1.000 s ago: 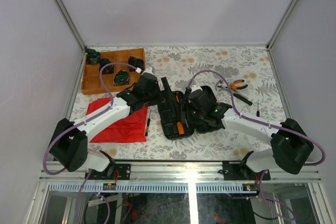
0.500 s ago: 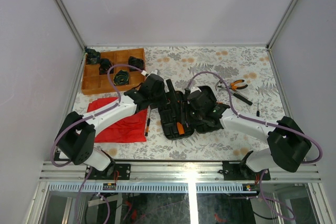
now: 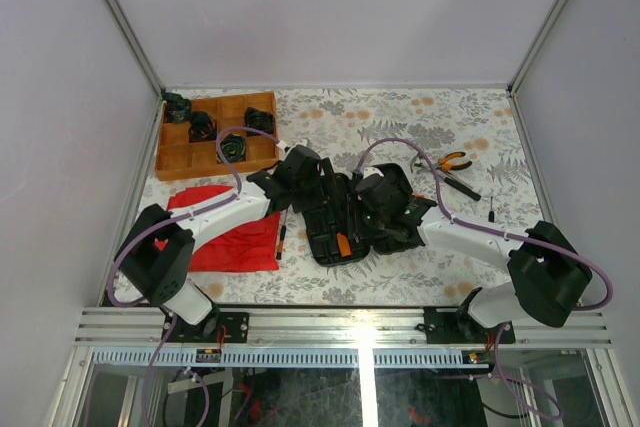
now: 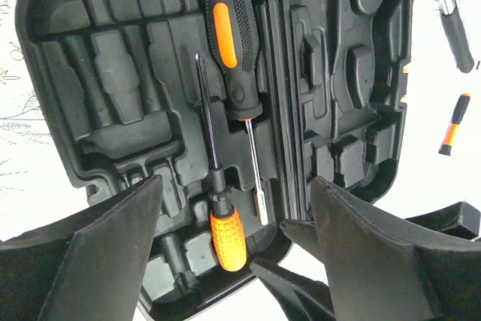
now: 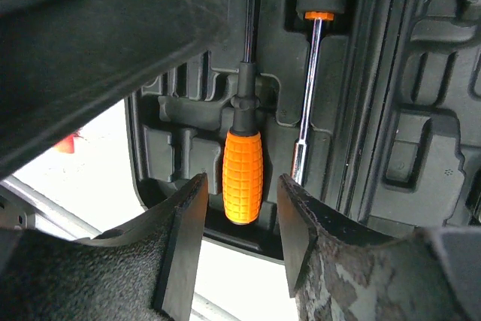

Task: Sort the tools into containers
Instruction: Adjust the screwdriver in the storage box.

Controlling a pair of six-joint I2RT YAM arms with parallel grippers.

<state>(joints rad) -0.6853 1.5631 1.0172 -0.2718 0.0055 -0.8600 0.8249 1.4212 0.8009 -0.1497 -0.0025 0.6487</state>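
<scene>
Black case [image 3: 322,235] lies open on the surface [image 3: 400,277], between your two arms; two screwdrivers already sit in its moulded slots, the big one [image 4: 229,35] and the slim one [image 4: 225,238]; the other slots in view are bare. Your right tool [image 5: 240,178] hangs spread over the slim one's orange handle, jaws either side and clear of it, gripping nothing; your left tool [image 4: 233,186] gapes wide above the case, also empty. Left to do, as I judge it: the pliers [image 3: 455,160] and a small driver [image 3: 490,209] out right; another driver [image 3: 282,237] beside the cloth [image 3: 230,247]; you're early yet, under half.
</scene>
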